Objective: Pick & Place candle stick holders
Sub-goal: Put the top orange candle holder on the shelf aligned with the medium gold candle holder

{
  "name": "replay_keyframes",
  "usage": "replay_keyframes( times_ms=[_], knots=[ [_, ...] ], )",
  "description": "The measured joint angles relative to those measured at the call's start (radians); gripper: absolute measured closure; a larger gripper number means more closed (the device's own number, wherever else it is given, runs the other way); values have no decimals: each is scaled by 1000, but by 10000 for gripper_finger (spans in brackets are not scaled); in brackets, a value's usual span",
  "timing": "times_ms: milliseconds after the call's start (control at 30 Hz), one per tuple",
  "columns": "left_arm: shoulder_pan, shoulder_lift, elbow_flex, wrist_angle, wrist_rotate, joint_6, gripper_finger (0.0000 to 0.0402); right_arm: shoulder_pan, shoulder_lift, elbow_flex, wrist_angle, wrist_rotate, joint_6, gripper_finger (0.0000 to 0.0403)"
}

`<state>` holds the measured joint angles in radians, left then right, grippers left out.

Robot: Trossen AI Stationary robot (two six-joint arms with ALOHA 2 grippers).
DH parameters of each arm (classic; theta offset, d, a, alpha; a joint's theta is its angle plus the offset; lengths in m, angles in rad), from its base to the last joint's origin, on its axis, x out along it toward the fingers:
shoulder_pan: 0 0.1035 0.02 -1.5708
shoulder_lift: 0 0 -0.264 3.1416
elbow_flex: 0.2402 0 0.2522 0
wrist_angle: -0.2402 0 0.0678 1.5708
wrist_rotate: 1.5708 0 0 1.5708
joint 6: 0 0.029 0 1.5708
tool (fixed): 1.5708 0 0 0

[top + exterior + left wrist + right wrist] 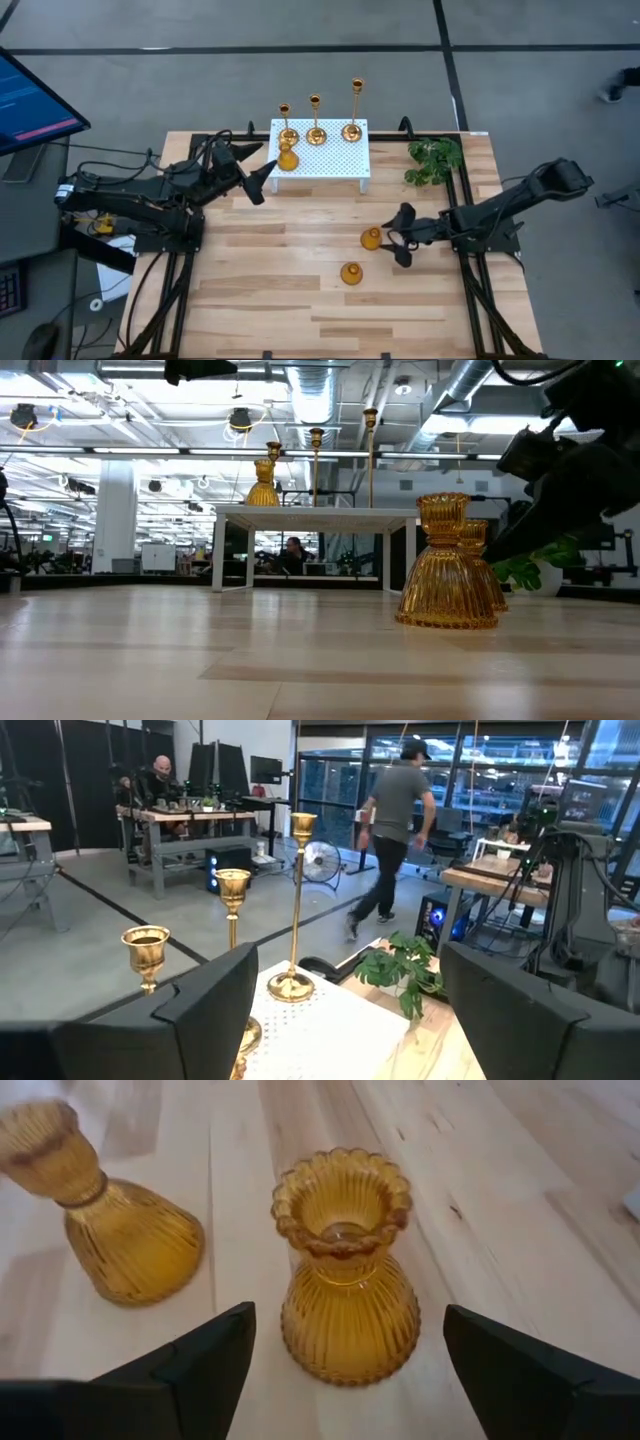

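Left gripper (266, 176) sits at the left end of the white perforated stand (330, 160), fingers (215, 1005) spread, holding nothing. A bulbous amber holder (288, 158) stands on the stand just beside it. Three slim gold sticks (316, 120) line the stand's back edge, rising in height toward the right. Two more amber holders on the tabletop (260, 290): one (351, 273) near centre, one (371, 238) between the open fingers (205, 1355) of the right gripper (402, 236), not gripped.
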<state>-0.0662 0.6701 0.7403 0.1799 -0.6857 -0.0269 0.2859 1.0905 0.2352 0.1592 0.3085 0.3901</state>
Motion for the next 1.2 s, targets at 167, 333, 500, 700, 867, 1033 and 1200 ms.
replay_keyframes(
  times_ms=[167, 333, 500, 700, 867, 1033, 1200],
  knots=[
    [0, 0, 0, 2, -2, -4, 87, -7, 101, 1, 155, 4, -95, 88],
    [0, 0, 0, 5, -2, -8, 87, -28, 197, 0, 270, 7, -102, 88],
    [0, 0, 0, 8, -2, -8, 87, -27, 270, 0, 402, 7, -113, 88],
    [0, 0, 0, 9, -2, -8, 87, -12, 307, 1, 414, 8, -93, 107],
    [0, 0, 0, 9, -2, -8, 87, -6, 281, 1, 430, 8, -105, 142],
    [0, 0, 0, 9, -2, -8, 87, -15, 259, 0, 419, 10, -123, 194],
    [0, 0, 0, 9, -2, -8, 87, -14, 256, 0, 409, 9, -139, 272]
  ],
)
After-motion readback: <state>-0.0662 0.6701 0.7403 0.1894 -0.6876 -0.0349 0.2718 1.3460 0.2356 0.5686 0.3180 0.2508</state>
